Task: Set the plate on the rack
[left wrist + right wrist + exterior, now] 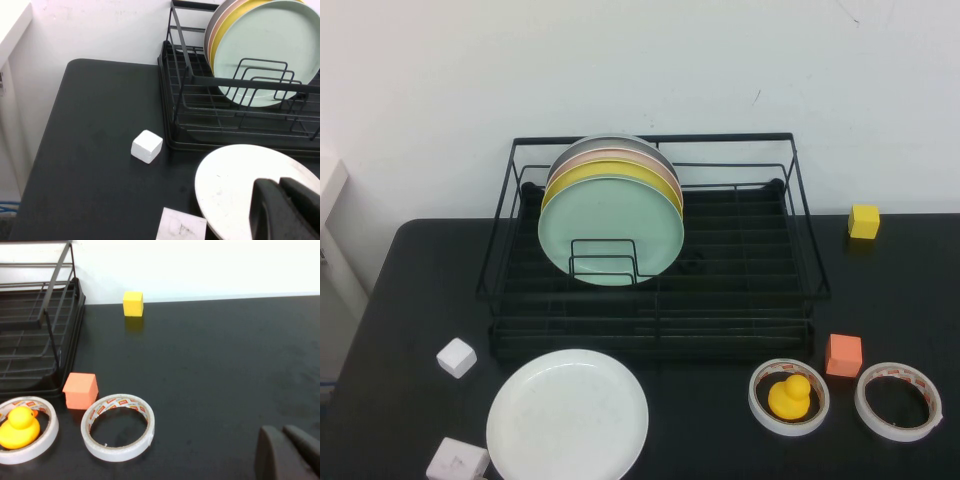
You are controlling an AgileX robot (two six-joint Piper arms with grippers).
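Observation:
The white plate [567,415] lies flat on the black table in front of the rack, near the front edge; it also shows in the left wrist view [235,185]. The black wire rack [790,300] stands behind it and holds several upright plates, with a mint-green plate [610,225] in front. My left gripper [279,183] is shut and empty, held up in front of the white plate. My right gripper [283,431] is shut and empty above bare table, right of the tape rolls. Neither arm shows in the high view.
A white cube [456,357] and a white block [458,461] lie left of the plate. An orange cube [843,355], a tape roll with a yellow duck [789,396], another tape roll [898,400] and a yellow cube [864,221] sit to the right.

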